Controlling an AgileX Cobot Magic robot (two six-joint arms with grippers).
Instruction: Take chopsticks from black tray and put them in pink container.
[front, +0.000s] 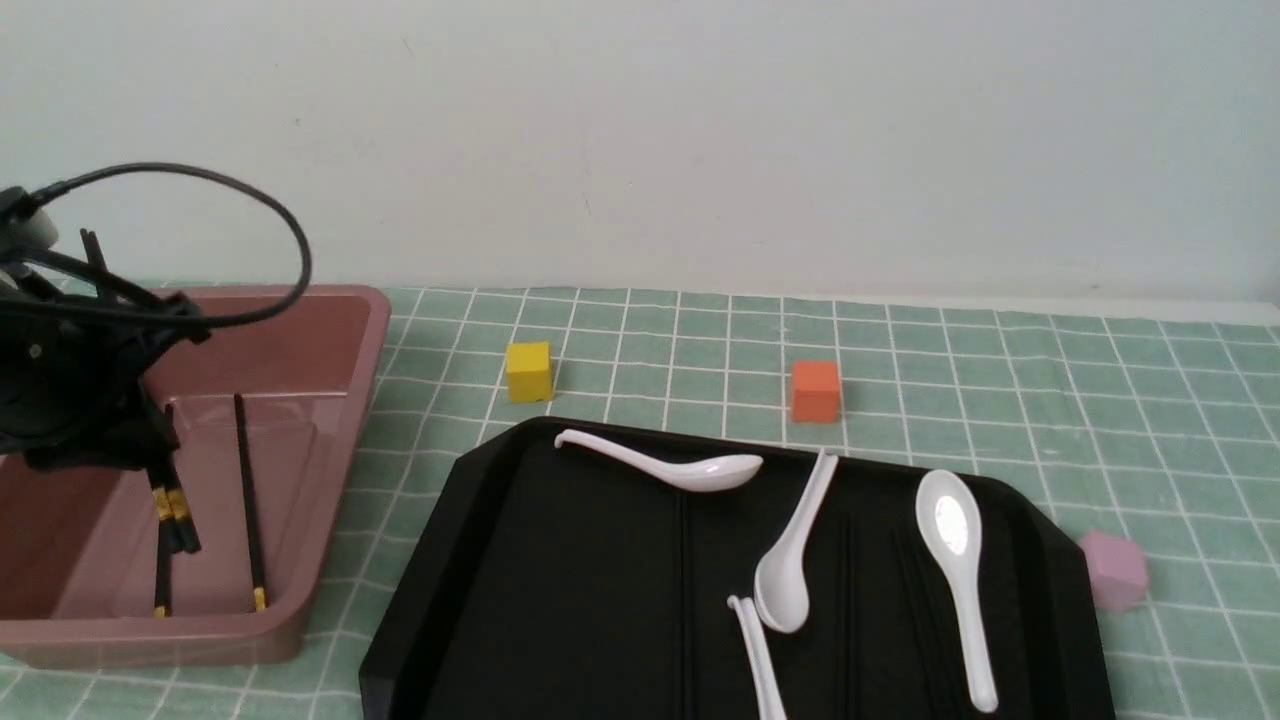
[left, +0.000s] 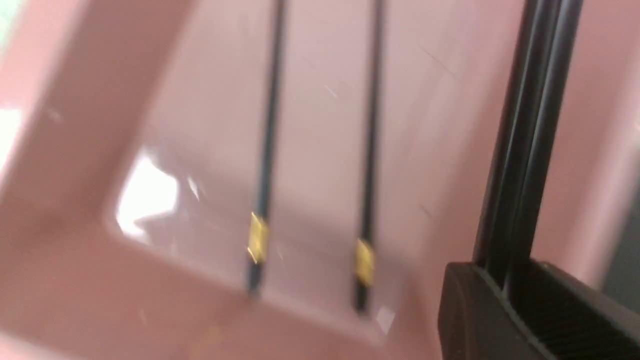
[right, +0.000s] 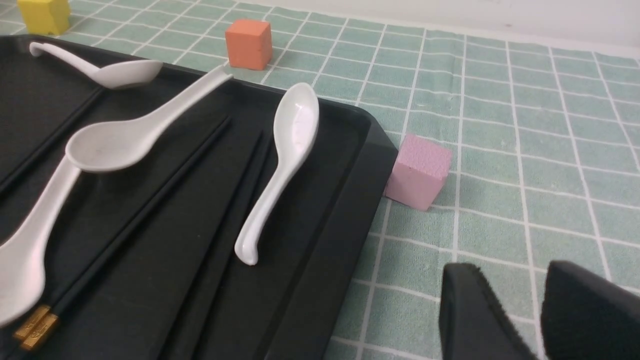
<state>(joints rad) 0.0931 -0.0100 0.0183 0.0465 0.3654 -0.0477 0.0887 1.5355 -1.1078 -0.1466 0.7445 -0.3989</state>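
Note:
My left gripper (front: 150, 445) hangs over the pink container (front: 330, 480), shut on a pair of black chopsticks (front: 175, 515) that slant down into it, gold bands low. In the left wrist view that pair (left: 530, 125) runs out from between the shut jaws (left: 505, 280). Two more chopsticks (left: 370, 150) lie side by side on the tub floor (left: 320, 100). More chopsticks (right: 150, 210) with gold tips rest in the black tray (right: 320, 260) among the spoons. My right gripper (right: 520, 300) is open above the tablecloth beside the tray, and out of the front view.
Several white soup spoons (front: 690, 468) lie in the black tray (front: 480, 560). A yellow cube (front: 528, 371) and an orange cube (front: 815, 391) stand behind it. A pale pink cube (front: 1113, 569) sits against the tray's right corner. A black cable (front: 280, 220) loops over the left arm.

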